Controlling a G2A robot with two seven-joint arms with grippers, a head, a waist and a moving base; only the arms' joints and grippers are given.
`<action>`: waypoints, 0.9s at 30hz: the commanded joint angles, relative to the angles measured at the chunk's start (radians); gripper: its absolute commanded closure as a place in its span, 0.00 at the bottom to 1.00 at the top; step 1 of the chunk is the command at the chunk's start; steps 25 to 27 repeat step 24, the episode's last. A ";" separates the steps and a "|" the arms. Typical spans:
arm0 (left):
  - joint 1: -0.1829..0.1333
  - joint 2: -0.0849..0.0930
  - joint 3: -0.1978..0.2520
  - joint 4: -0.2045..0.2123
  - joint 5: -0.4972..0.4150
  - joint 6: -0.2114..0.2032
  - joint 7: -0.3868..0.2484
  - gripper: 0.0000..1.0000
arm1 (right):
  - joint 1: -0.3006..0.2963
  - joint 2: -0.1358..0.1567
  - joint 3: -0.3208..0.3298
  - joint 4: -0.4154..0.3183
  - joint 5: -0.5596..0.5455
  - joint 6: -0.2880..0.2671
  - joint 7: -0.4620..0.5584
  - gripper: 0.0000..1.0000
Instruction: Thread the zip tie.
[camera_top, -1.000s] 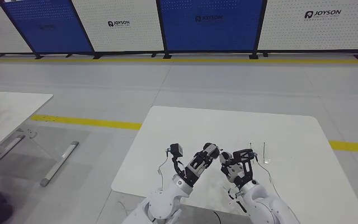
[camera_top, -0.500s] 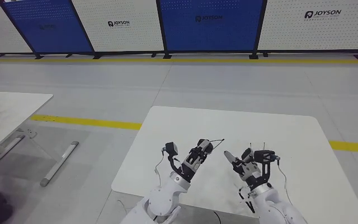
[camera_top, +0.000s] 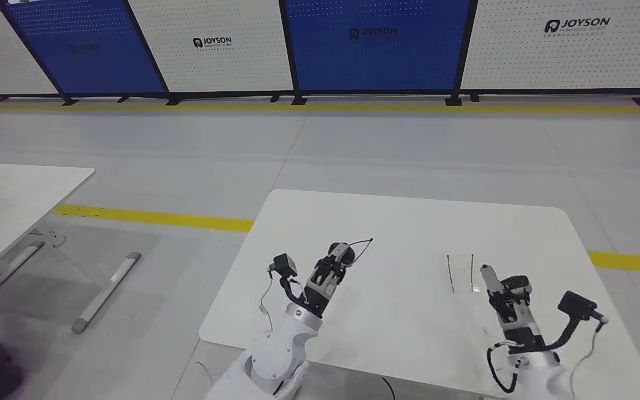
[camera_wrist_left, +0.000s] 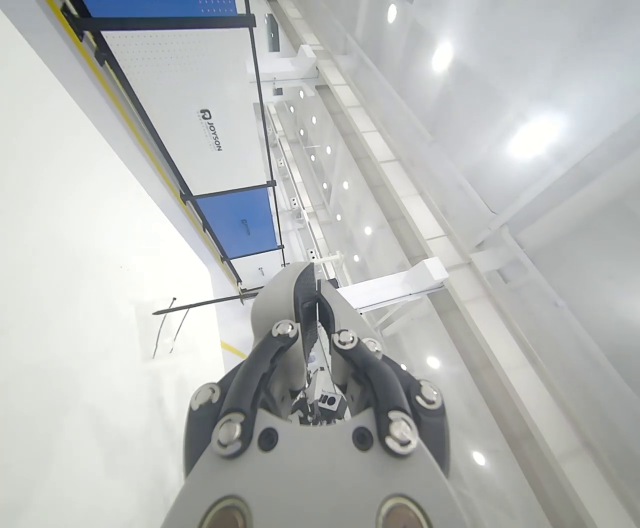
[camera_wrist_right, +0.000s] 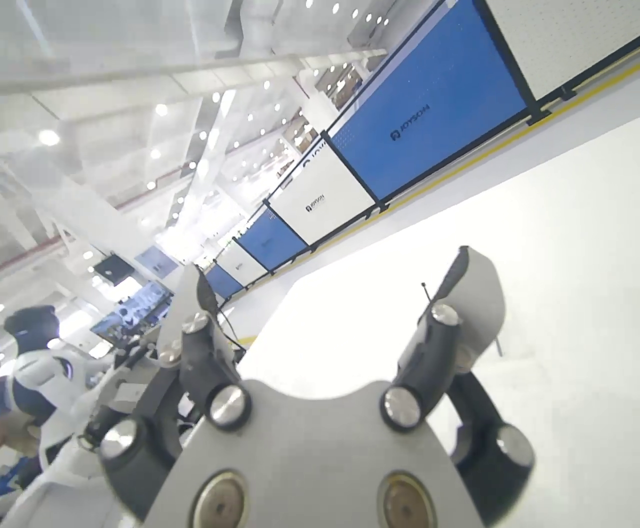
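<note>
Now left claw (camera_wrist_left: 315, 286) tilts up over the counter (camera_top: 400, 212), clenched on a tie (camera_wrist_left: 210, 302); right claw (camera_wrist_right: 330, 270) hangs released.

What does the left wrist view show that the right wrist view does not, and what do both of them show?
Only the left wrist view: the left gripper, jaws shut on a zip tie that sticks out sideways. Only the right wrist view: the right gripper, jaws wide open, holding nothing. Both: the white table and loose ties lying on it.
</note>
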 joint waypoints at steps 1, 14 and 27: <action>-0.001 -0.001 -0.004 0.010 -0.007 0.000 0.006 1.00 | -0.016 0.000 0.033 -0.001 0.058 -0.017 -0.020 0.00; 0.002 -0.002 -0.006 0.018 -0.023 -0.002 0.005 1.00 | -0.024 0.001 0.054 0.000 0.109 -0.031 -0.022 0.00; 0.002 -0.002 -0.006 0.018 -0.023 -0.002 0.005 1.00 | -0.024 0.001 0.054 0.000 0.109 -0.031 -0.022 0.00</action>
